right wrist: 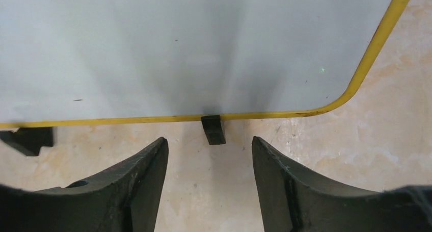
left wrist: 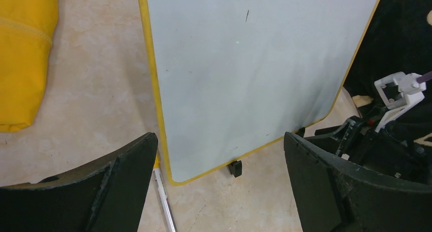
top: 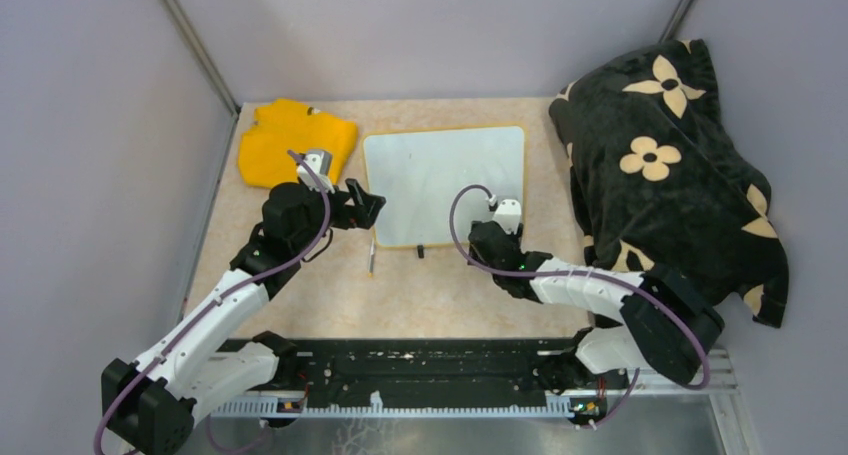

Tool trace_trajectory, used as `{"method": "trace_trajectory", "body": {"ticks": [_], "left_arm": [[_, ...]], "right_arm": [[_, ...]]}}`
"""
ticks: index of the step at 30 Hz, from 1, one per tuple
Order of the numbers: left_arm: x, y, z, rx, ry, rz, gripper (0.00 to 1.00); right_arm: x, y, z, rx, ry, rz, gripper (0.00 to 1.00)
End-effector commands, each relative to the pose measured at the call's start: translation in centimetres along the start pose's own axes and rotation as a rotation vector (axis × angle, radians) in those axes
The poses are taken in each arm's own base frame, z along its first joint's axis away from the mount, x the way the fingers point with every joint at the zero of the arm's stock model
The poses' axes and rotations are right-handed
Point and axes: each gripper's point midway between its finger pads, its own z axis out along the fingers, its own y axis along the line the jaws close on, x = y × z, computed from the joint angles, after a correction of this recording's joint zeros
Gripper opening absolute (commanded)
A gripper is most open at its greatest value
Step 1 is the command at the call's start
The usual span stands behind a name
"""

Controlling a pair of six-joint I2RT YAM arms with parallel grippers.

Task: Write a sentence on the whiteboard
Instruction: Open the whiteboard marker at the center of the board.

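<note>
L tool: wide | R tool: parted, at whiteboard edge

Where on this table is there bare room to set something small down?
Widest: the table strip between the whiteboard and the black base rail. Smaller: by the left wall, nearer than the yellow cloth. Crowded: the board's near-left corner, with pen and left gripper; the blanket fills the right.

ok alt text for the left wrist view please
A yellow-rimmed whiteboard lies on a beige table, no writing visible on it. The open left claw frames it from below, with a pen beside the board's near corner and a yellow cloth at far left.
</note>
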Motion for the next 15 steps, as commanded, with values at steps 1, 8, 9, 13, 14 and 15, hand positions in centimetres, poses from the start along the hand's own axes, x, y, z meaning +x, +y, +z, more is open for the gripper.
{"method": "trace_trajectory", "body": {"ticks": [1, 8, 9, 13, 14, 15], "left_arm": [[-0.7, 0.0, -0.1, -0.008, -0.035, 0.007, 0.99], [-0.8, 1.4, -0.2, -0.082, -0.047, 0.017, 0.99], [-0.5, 2.2, -0.4, -0.124, -0.039, 0.011, 0.99], [0.2, 4.4, -1.1, -0.254, -0.044, -0.041, 0.99], [0.6, 4.6, -1.3, -0.262, -0.030, -0.061, 0.99], [1.2, 4.4, -1.4, -0.251, -0.002, -0.068, 0.99]], "right_arm": [[-2.2, 2.3, -2.0, -0.155, -0.060, 0.013, 0.62], [-4.1, 4.3, -6.6, -0.389, -0.127, 0.005, 0.66], [-4.1, 4.5, -7.1, -0.419, -0.128, 0.007, 0.66], [-5.3, 4.1, -8.5, -0.438, -0.169, 0.070, 0.66], [-5.5, 3.9, -8.8, -0.439, -0.181, 0.087, 0.66], [-5.9, 3.7, -9.1, -0.448, -0.202, 0.098, 0.66]]}}
